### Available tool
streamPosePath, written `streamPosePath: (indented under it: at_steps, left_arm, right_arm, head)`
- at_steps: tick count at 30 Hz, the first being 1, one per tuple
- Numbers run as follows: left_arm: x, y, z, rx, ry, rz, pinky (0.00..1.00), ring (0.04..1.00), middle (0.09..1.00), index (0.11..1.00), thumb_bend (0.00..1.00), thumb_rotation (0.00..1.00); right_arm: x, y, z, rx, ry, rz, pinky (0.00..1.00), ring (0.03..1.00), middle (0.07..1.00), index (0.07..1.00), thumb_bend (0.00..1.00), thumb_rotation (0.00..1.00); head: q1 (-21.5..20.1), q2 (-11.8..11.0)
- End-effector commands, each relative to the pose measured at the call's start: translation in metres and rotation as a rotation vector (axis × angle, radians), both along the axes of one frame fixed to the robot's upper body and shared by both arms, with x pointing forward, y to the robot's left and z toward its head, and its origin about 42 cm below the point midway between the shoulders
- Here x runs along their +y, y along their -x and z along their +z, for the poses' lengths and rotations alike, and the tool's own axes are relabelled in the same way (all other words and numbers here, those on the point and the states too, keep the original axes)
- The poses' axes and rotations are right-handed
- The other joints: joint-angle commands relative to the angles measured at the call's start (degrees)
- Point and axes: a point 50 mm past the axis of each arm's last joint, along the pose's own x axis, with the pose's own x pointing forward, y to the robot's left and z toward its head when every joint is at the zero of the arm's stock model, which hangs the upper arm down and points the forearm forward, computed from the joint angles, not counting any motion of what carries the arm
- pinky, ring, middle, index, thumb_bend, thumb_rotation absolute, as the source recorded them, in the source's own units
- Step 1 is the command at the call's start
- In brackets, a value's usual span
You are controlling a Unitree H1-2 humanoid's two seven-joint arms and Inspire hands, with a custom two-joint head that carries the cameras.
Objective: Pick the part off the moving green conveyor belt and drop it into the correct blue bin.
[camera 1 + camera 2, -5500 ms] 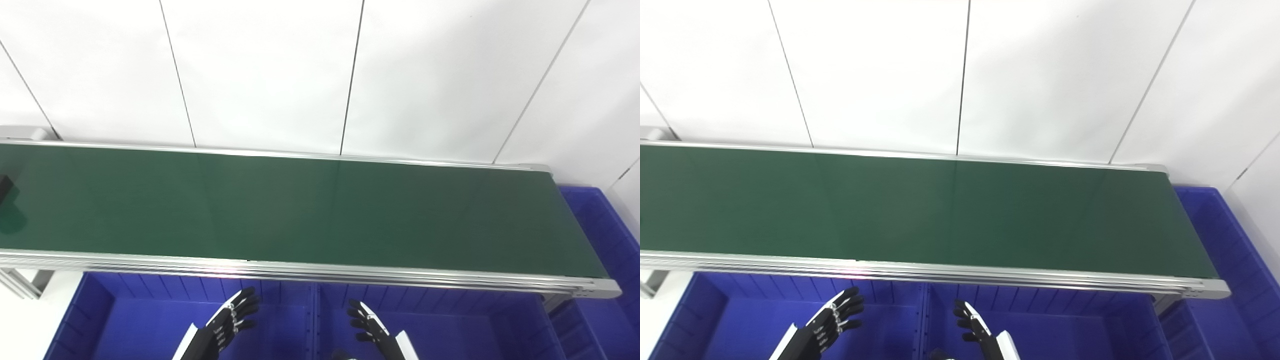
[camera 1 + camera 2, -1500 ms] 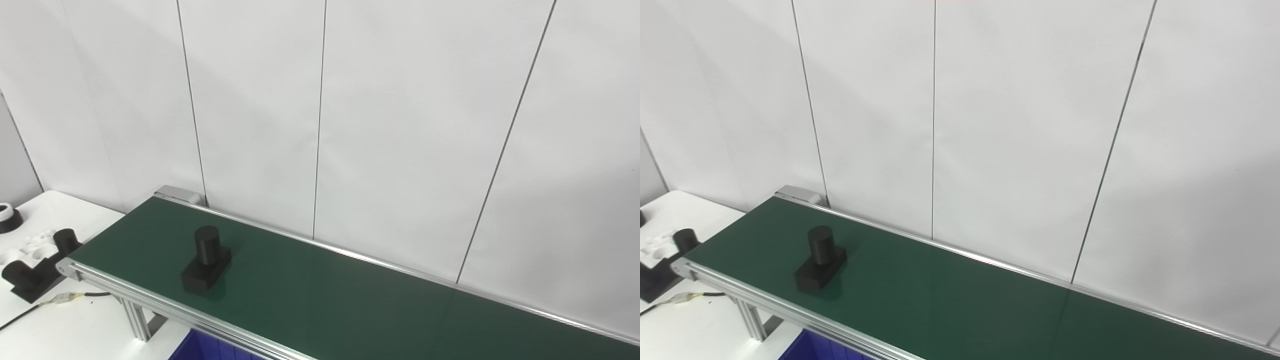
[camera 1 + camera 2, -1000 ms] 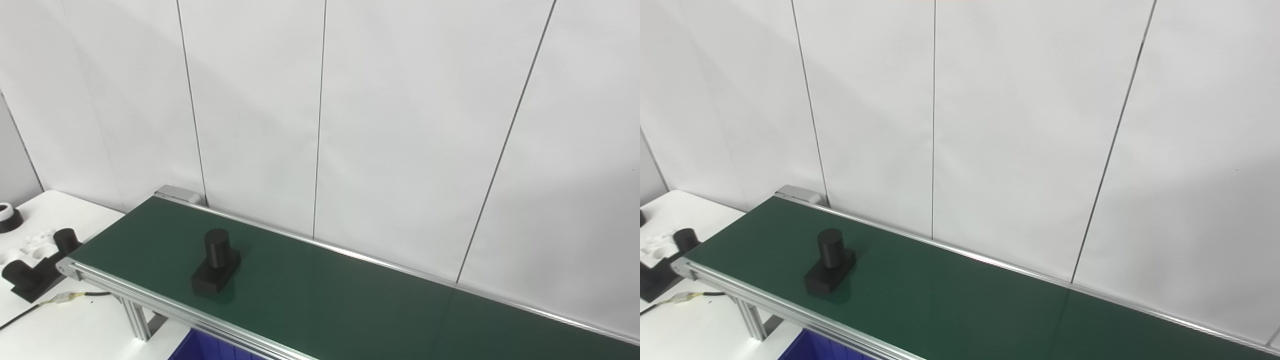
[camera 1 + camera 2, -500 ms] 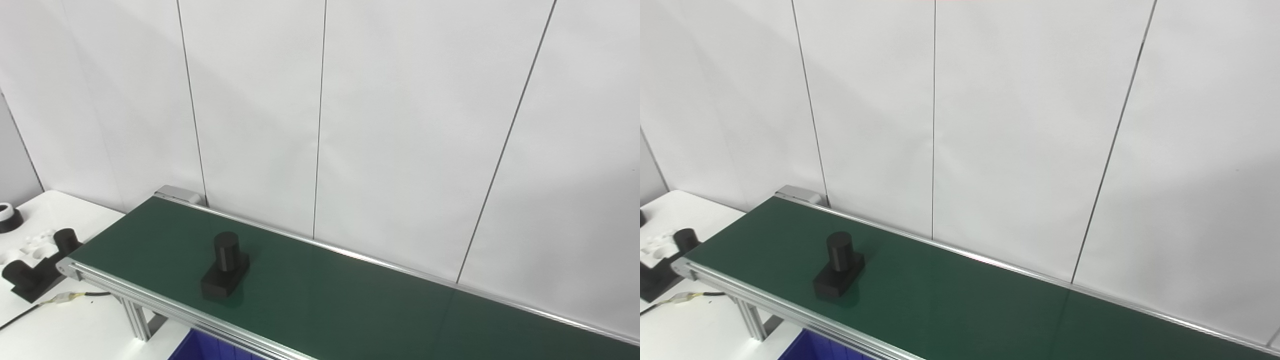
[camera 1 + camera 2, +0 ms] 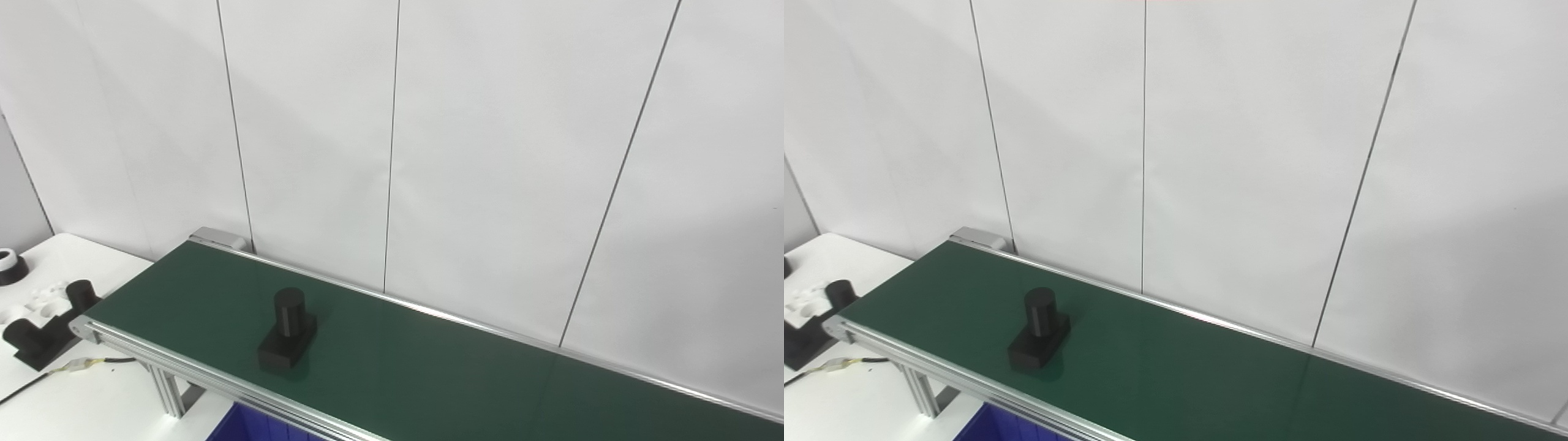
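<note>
Black part (image 5: pixel 286 331), an upright cylinder on a flat block, standing on green belt (image 5: pixel 429 373) in lower left of frame. Sliver of blue bin (image 5: pixel 245 425) under belt's near rail. Black pieces (image 5: pixel 43 324) on white table (image 5: pixel 92 392) at far left, fuller in left eye view. Neither hand visible; grip cannot be told.

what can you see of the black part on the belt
The part is matte black: an upright cylinder standing on the far end of a flat rectangular base. It looks like plastic, though that is a guess. It sits flat on the green belt, near the left end and closer to the near rail. Nothing else touches it, and no hand is in view.
</note>
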Motion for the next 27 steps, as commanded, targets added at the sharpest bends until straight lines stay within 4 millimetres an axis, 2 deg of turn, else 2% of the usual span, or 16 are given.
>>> streamPosePath:
  at_steps: [1, 6, 15, 17, 20, 27]
  left_arm:
    - [-0.007, -0.009, 0.012, -0.079, 0.017, -0.005, 0.71, 0.805, 0.838, 0.821, 0.98, 0.34]
    - [-0.006, -0.010, 0.012, -0.078, 0.018, -0.010, 0.72, 0.806, 0.837, 0.823, 0.98, 0.34]
    - [-0.001, -0.011, 0.012, -0.075, 0.022, -0.008, 0.72, 0.805, 0.837, 0.828, 0.98, 0.33]
    - [-0.001, -0.011, 0.012, -0.077, 0.024, -0.007, 0.72, 0.806, 0.836, 0.829, 0.99, 0.33]
    - [-0.001, -0.011, 0.013, -0.079, 0.022, -0.005, 0.71, 0.804, 0.836, 0.830, 0.98, 0.32]
    - [0.005, -0.012, 0.012, -0.076, 0.023, -0.006, 0.71, 0.813, 0.845, 0.835, 0.98, 0.33]
  right_arm:
    - [-0.002, -0.004, 0.019, -0.042, -0.031, 0.009, 0.70, 0.839, 0.866, 0.884, 0.44, 0.56]
    - [-0.006, -0.011, 0.039, -0.078, -0.052, 0.000, 0.67, 0.811, 0.853, 0.878, 0.44, 0.60]
    - [-0.005, -0.035, 0.059, -0.130, -0.036, -0.016, 0.62, 0.792, 0.853, 0.885, 0.50, 0.71]
    - [-0.004, -0.041, 0.063, -0.142, -0.032, -0.013, 0.62, 0.796, 0.859, 0.891, 0.51, 0.72]
    - [-0.005, -0.053, 0.068, -0.149, -0.019, -0.008, 0.67, 0.830, 0.876, 0.908, 0.59, 0.77]
    - [-0.001, -0.077, 0.080, -0.180, 0.046, 0.006, 0.71, 0.844, 0.884, 0.916, 0.61, 0.77]
  head:
    - [0.1, 0.1]
    - [-0.8, 0.3]
    - [-2.1, 0.9]
    - [-2.1, 1.0]
    - [-2.3, 1.2]
    - [-3.6, 1.5]
